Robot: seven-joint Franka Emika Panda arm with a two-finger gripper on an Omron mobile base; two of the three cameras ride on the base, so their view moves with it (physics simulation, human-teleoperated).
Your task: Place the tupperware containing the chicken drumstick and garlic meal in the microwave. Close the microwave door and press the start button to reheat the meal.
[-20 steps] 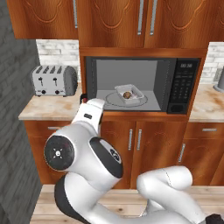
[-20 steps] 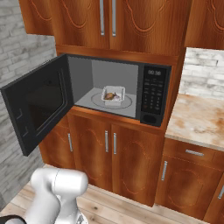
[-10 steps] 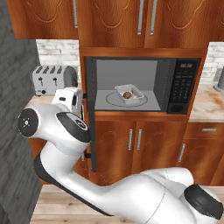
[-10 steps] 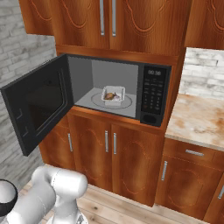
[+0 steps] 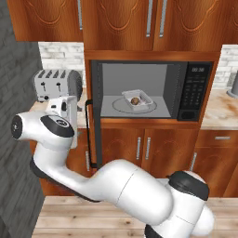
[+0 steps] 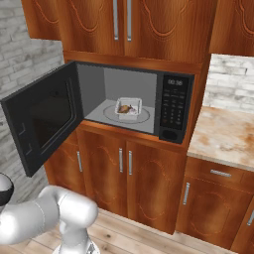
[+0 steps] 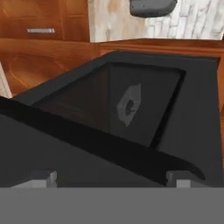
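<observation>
Brown wooden cupboards [image 6: 124, 25] run above and below a big black microwave [image 6: 173, 106] set into the wall. Its wide black microwave door [image 6: 42, 119] is swung open toward the 9 o'clock side in the right base view. In the left base view I see that door edge-on, with its long bar handle [image 5: 88, 135] standing up straight.

Inside, on the round glass plate, sits the tupperware [image 5: 137, 99], a small pale box. The chicken drumstick and garlic meal [image 5: 135, 101] is a little brown lump in the middle of it. Nothing stands between the box and the open front.

A dark keypad [image 5: 193, 90] with a small display is on the microwave at 3 o'clock from the box. A silver toaster [image 5: 55, 83] sits on the bench [image 5: 222, 109] at 9 o'clock from the microwave, partly behind the white arm [image 5: 51, 130]. The arm bends up beside the door's outer side.

In the hand view, the gripper [image 7: 111, 178] looks right at the door's dark window, with the bar handle crossing low in front. Its two fingertips [image 7: 43, 176] are spread wide apart and grasp nothing. I cannot tell if they touch the handle.
</observation>
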